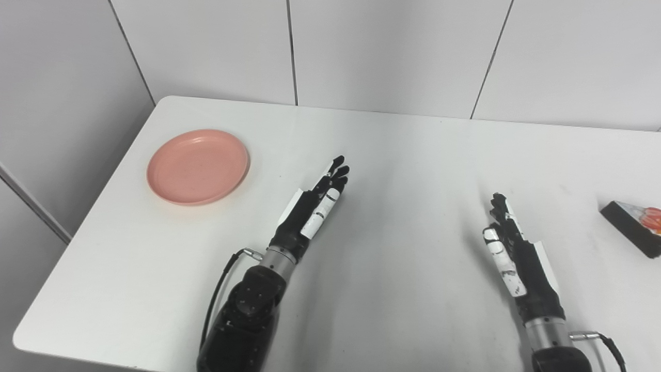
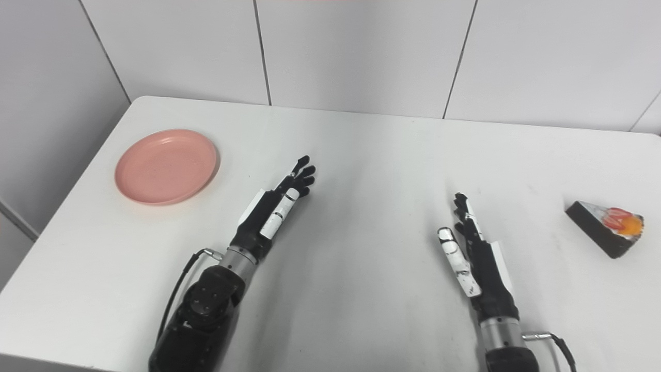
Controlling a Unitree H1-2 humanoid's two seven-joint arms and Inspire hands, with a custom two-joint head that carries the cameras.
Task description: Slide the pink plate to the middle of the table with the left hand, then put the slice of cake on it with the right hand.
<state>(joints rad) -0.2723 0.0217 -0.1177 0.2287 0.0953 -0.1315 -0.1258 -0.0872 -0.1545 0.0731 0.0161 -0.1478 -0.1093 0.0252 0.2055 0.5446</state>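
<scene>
A white tabletop (image 1: 392, 155) set against a panelled wall (image 1: 387, 51) carries the scene. The pink plate (image 1: 198, 166) sits empty near the far left corner, well apart from the left hand (image 1: 315, 204), which hovers with fingers extended, grasping nothing. The right hand (image 2: 472, 248) is likewise released — its fingers are stretched forward. The slice of cake (image 2: 607, 226) lies at the far right edge

Plate (image 1: 198, 166) lay on tabletop (image 1: 403, 155), far left, near the back corner. Slice of cake (image 2: 607, 227) sat at the far right edge, well apart from it. Left hand (image 1: 315, 204) and right hand (image 1: 511, 248) were between them, toward the front, touching neither.
</scene>
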